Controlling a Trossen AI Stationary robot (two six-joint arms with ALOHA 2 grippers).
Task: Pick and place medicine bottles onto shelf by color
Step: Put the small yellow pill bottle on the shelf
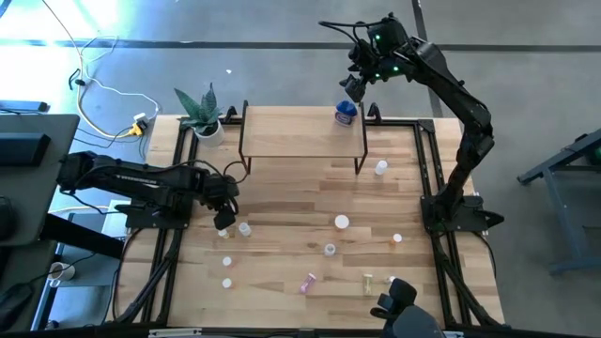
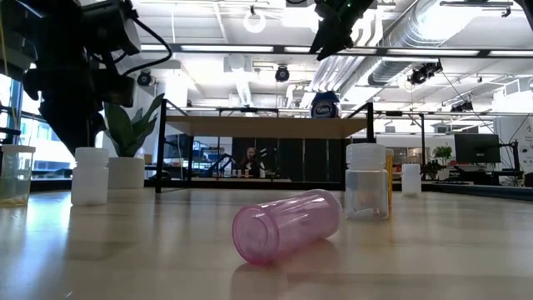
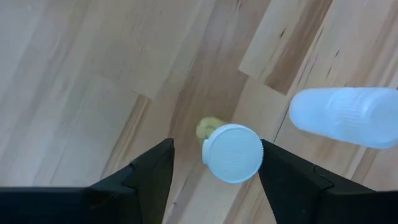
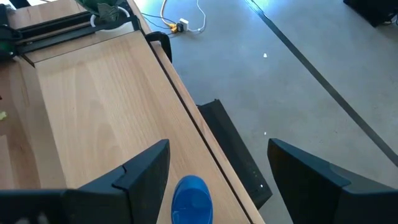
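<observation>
**Blue bottle on shelf; left arm over a white-capped bottle**

The blue bottle (image 1: 346, 114) stands upright at the far right end of the shelf (image 1: 291, 136). The right gripper (image 4: 217, 180) hangs above it, fingers spread wide with nothing between them. The blue cap sits below the gap, clear of both fingers. Judgement: the bottle is placed, and it sits at one end so the rest of the board stays free for other colours.

The left gripper (image 3: 214, 171) is low over the left-middle of the table (image 1: 282, 188), pointing straight down. Its jaws are open and straddle a small upright bottle with a white cap (image 3: 232, 153) and a yellowish body. The cap lies closer to one finger than the other, and no contact is visible. A second white bottle (image 3: 345, 116) stands just beside it, outside the fingers. Judgement: this is the approach to a grasp, and the neighbour leaves little room on that side.

The other medicine bottles are scattered over the near half of the table. A pink bottle (image 2: 287, 225) lies on its side, so it would need a side-on grip. A potted plant (image 1: 202, 115) stands by the shelf's left end.
</observation>
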